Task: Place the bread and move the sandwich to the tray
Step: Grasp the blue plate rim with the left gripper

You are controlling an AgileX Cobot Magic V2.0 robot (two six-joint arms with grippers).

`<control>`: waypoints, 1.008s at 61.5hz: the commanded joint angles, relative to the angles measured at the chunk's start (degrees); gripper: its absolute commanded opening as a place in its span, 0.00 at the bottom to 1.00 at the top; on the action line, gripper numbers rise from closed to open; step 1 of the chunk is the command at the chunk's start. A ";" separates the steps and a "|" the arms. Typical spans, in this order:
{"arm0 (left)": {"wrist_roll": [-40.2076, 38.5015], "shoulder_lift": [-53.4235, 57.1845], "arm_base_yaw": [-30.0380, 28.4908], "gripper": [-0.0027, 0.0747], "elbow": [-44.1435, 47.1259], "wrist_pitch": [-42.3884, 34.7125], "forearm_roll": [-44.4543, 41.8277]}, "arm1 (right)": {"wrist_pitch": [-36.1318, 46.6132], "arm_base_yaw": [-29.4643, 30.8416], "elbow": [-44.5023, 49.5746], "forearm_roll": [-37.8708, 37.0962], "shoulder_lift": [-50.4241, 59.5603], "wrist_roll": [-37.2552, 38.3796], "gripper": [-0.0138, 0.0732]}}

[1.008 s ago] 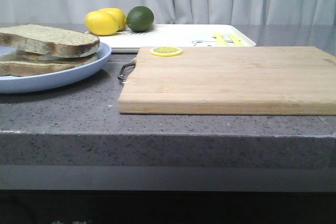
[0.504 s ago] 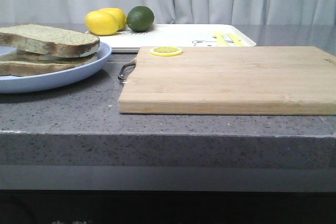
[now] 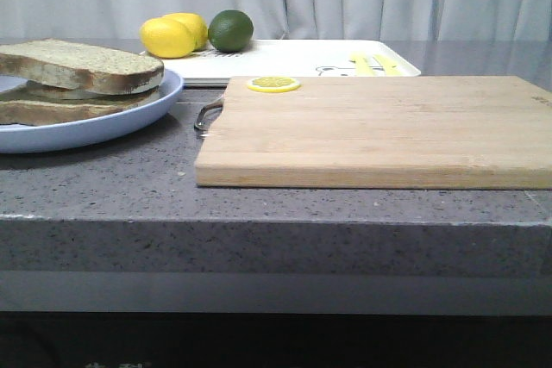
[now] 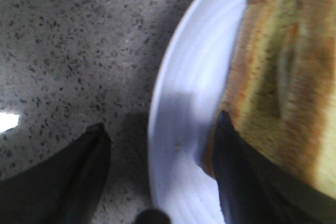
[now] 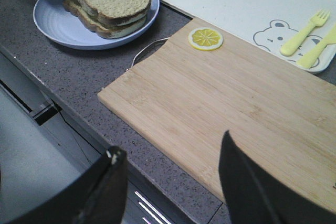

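The thick speckled bread (image 3: 78,65) lies on top of the sandwich (image 3: 60,108) on the light blue plate (image 3: 129,122) at the left; a pale edge of egg shows between the slices in the right wrist view (image 5: 131,24). My left gripper (image 4: 161,124) is open and straddles the plate's rim (image 4: 173,145), one finger outside on the counter and the other finger (image 4: 236,171) against the bread's crust (image 4: 247,93). My right gripper (image 5: 171,145) is open and empty above the counter's front edge, near the cutting board. The white tray (image 3: 293,58) stands at the back. Neither gripper shows in the front view.
A wooden cutting board (image 3: 379,127) with a metal handle fills the middle and right, a lemon slice (image 3: 273,84) on its far left corner. Two lemons (image 3: 168,36) and a lime (image 3: 230,30) sit at the tray's left end. Yellow cutlery shapes (image 5: 310,38) lie in the tray.
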State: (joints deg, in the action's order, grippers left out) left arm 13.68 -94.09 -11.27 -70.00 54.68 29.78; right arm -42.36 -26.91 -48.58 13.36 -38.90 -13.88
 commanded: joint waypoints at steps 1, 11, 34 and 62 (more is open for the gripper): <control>0.26 0.45 0.16 0.56 -1.72 -1.27 2.35 | 3.76 0.27 -1.40 0.78 0.13 -0.08 0.64; 0.26 -0.36 0.16 0.38 -1.72 -1.64 2.82 | 3.72 0.27 -1.40 0.78 0.13 -0.08 0.64; 0.26 -0.36 0.16 0.01 -2.12 -2.23 6.10 | 3.72 0.27 -1.40 0.78 0.13 -0.08 0.64; 0.26 2.45 4.39 0.01 -13.34 2.84 10.03 | 3.70 0.27 -1.40 0.78 0.13 -0.08 0.64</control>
State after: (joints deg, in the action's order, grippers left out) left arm 14.24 -95.26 -8.95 -79.07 57.98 33.34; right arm -42.36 -26.91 -48.58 13.36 -38.90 -13.88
